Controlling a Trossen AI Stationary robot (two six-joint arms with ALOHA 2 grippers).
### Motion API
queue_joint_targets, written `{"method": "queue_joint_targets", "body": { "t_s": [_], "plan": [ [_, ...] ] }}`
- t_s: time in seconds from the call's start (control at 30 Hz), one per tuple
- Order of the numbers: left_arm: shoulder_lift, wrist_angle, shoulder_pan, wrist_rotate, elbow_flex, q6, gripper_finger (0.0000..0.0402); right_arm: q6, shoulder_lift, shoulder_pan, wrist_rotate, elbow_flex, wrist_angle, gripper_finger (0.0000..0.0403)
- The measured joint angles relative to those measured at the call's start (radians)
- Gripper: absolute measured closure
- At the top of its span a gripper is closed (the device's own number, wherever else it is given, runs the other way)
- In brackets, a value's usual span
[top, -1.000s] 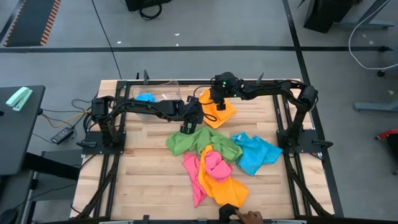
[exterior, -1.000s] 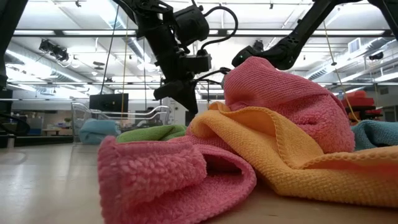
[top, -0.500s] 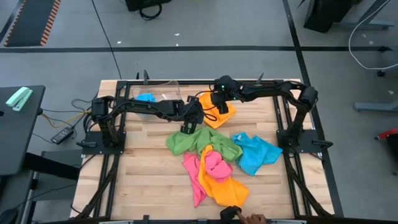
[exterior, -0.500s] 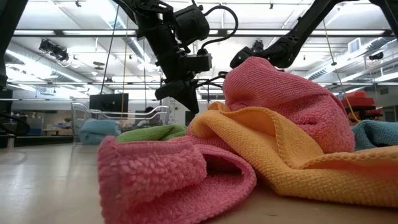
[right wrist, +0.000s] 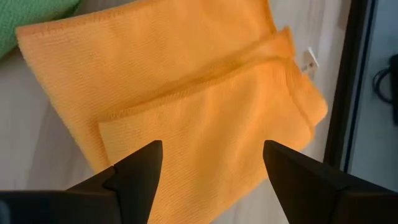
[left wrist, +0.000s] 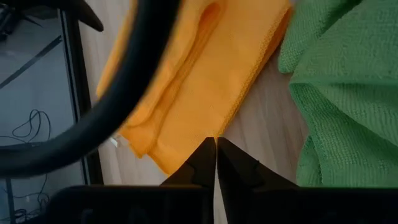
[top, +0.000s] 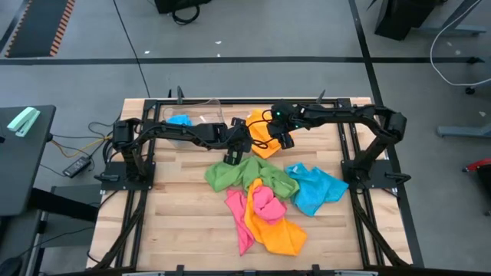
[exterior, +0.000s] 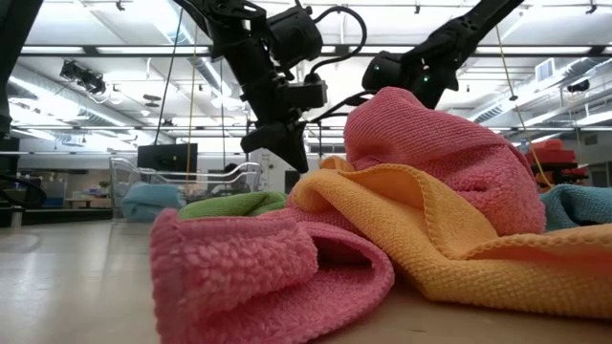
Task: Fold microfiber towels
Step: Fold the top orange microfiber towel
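Spreading across the middle of the desk (top: 176, 199) is the unfolded heap: a green towel (top: 230, 173), a blue towel (top: 316, 188), a pink towel (top: 264, 201) and a second orange towel (top: 278, 232) bunched against one another, with the pink and orange ones filling the low view. At the far edge sits a clear bin (top: 198, 115) with one more blue cloth (top: 179, 120) inside.

The change lies with the folded orange towel (top: 265, 136), just beyond the green one. A second ago the right hand (top: 286, 139) was over its far side; it has since swung round to the towel's right edge, fingers spread wide and empty, so the wrist view looks down on the towel lying flat in neat layers, untouched. The left hand (top: 231, 159) has kept its place between the orange and green towels, clenched on nothing, its tips hovering above bare wood.

I judge that one towel is finished and let go, and that the four in the heap remain to be folded, the green one lying nearest both hands.
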Motion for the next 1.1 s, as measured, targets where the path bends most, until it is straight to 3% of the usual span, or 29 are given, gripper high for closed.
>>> {"method": "queue_joint_targets", "body": {
  "t_s": [0.23,0.53,0.7,0.87,1.0,1.1],
  "plan": [
    [0.000,0.037,0.000,0.001,0.000,0.013,0.0382,0.136,0.010,0.002,0.006,0.000,-0.013,0.0116],
    [0.000,0.097,0.000,0.013,0.000,0.042,0.0370,0.616,0.012,-0.079,0.014,0.000,-0.037,0.0116],
    [0.000,0.097,0.000,0.013,0.000,0.042,0.0378,0.669,0.012,-0.134,-0.008,0.000,-0.041,0.0117],
    [0.000,0.096,-0.002,0.013,0.000,0.041,0.0379,0.726,0.021,-0.180,-0.118,-0.004,-0.038,0.0117],
    [0.000,0.096,-0.002,0.013,0.000,0.041,0.0372,0.785,0.021,-0.199,-0.125,-0.028,-0.045,0.0117],
    [0.000,0.096,-0.002,0.013,0.000,0.041,0.0369,0.692,0.021,-0.188,-0.121,-0.052,-0.056,0.0117]
  ]
}}
